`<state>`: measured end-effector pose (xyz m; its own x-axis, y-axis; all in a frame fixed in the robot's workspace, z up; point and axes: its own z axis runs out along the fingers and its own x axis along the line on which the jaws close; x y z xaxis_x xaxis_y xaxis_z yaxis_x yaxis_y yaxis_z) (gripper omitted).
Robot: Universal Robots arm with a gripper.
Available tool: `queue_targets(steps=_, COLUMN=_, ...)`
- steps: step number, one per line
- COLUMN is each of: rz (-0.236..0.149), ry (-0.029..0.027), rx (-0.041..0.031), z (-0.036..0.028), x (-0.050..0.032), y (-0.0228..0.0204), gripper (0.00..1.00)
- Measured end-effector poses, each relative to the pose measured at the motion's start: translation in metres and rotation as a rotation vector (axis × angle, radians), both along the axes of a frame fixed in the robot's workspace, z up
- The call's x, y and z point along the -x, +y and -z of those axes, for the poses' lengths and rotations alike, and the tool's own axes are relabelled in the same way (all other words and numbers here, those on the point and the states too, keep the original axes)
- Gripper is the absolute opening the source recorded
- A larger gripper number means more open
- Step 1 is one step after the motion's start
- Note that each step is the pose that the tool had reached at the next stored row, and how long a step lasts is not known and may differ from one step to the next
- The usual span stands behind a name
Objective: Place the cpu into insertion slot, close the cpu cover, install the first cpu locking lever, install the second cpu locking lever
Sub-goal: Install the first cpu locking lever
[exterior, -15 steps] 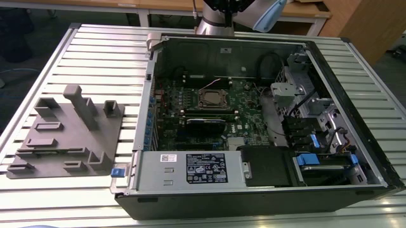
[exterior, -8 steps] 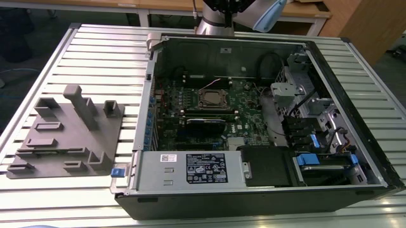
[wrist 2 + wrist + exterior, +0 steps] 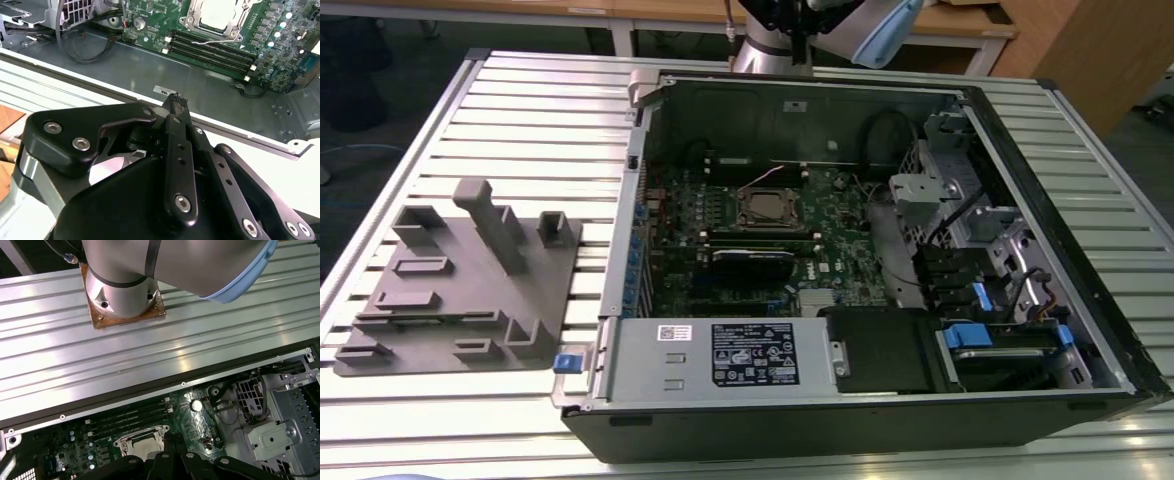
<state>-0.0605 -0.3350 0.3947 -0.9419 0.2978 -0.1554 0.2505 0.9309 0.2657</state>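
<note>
Over the rim of the open black computer case (image 3: 1067, 190), on the side nearest the arm's round silver base (image 3: 122, 300), you had the black linkage gripper (image 3: 175, 101) hanging well apart from the socket. Its jaws were drawn together, with nothing that I could see between them.

Down on the green circuit board (image 3: 843, 215), the cpu (image 3: 218, 11), a small flat square chip with a pale silvery top, lay inside the insertion slot (image 3: 119, 442). That slot was the square metal-rimmed socket just beside the long black memory slots (image 3: 210, 50). The cpu cover (image 3: 192, 21), a thin silvery frame plate, looked to be lying down around the chip (whether fully flat, I could not tell). Whether the thin bright wire (image 3: 211, 42) beside the socket was a locking lever, I could not tell either.

By my judgement, placing was done and you stood somewhere in the cover-and-lever part. Any further contact there would have called for a long reach down to the socket and a fine, low touch on thin metal, clear of the memory slots.
</note>
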Motion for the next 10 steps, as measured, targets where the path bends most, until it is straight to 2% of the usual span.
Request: queue_targets(steps=10, rz=0.0, ry=0.0, rx=0.0004, z=0.0022, x=0.0, y=0.0, gripper=0.11)
